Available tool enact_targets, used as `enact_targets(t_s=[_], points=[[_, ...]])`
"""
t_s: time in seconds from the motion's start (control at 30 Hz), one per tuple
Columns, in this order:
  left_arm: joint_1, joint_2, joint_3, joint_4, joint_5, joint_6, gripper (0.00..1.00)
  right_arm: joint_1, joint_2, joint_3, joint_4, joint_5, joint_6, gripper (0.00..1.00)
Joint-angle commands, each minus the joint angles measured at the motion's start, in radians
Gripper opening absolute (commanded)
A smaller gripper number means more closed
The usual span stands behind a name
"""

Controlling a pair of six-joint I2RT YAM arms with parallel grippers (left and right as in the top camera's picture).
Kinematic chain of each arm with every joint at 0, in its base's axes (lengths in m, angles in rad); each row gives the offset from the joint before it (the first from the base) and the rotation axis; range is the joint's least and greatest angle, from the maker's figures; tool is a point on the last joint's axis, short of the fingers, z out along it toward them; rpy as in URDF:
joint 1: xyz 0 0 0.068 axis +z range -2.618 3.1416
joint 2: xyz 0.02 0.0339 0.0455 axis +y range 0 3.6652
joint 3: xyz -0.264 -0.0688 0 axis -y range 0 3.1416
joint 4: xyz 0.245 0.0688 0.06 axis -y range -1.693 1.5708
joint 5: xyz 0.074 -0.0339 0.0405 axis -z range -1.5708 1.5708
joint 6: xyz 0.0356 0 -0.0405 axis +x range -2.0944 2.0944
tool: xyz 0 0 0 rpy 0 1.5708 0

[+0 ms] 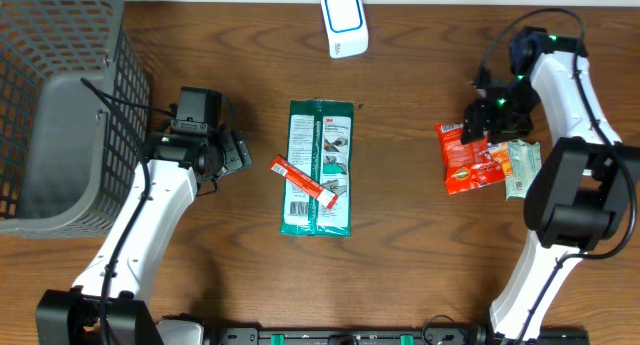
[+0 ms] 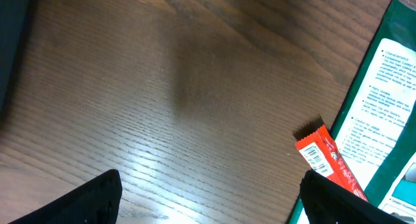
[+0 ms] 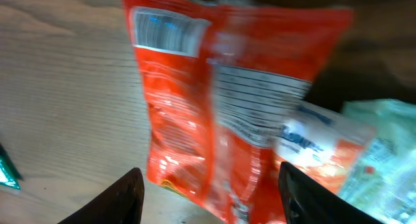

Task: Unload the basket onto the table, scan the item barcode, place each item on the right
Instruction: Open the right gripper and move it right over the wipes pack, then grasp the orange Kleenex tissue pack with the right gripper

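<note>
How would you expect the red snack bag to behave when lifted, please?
The red snack bag looks like thin, crinkled film, so it would probably flop and sag rather than hold its shape. Its glossy sheen suggests it may slip.

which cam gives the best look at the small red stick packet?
Left wrist: the red stick packet is close, its barcode end visible, though partly cut off. Overhead shows it whole but tiny, lying across the left edge of the green package. Right wrist doesn't show it.

Bright, even light falls from above, and the overhead view is sharp. In the left wrist view, glare streaks the worktop (image 2: 140,162) at seven o'clock. In the right wrist view, the red bag (image 3: 221,107) is blurred.
</note>
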State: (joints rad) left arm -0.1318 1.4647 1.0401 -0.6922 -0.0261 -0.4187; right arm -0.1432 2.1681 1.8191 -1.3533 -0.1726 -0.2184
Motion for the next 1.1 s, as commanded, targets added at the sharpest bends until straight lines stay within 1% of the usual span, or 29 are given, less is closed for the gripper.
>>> enact_targets(t_s=[0.0,0.2,0.3,0.37,0.53,0.73,0.87,1.07], points=[[0.003,0.005,0.011,-0.003,-0.008,-0.005,0.89,-0.072,-0.051,0.024,0.000,-0.032,0.002,0.63],[0.003,0.005,0.011,-0.003,-0.008,-0.005,0.89,-0.162,-0.055,0.023,-0.027,-0.018,0.001,0.68],[0.003,0.005,0.011,-0.003,-0.008,-0.005,0.88,-0.190,-0.055,0.022,-0.028,-0.014,0.001,0.67],[0.003,0.005,0.011,-0.003,-0.008,-0.005,0.89,-0.198,-0.055,0.008,-0.031,-0.019,0.001,0.63],[0.003,0.005,0.011,-0.003,-0.008,-0.005,0.89,-0.195,-0.055,-0.044,-0.018,-0.005,0.000,0.58],[0.003,0.005,0.011,-0.003,-0.008,-0.005,0.88,-0.194,-0.055,-0.136,0.089,-0.004,0.000,0.52],[0.003,0.005,0.011,-0.003,-0.008,-0.005,0.89,-0.191,-0.055,-0.179,0.148,-0.047,-0.008,0.47],[0.003,0.005,0.011,-0.003,-0.008,-0.005,0.88,-0.189,-0.055,-0.219,0.198,-0.063,-0.007,0.34]])
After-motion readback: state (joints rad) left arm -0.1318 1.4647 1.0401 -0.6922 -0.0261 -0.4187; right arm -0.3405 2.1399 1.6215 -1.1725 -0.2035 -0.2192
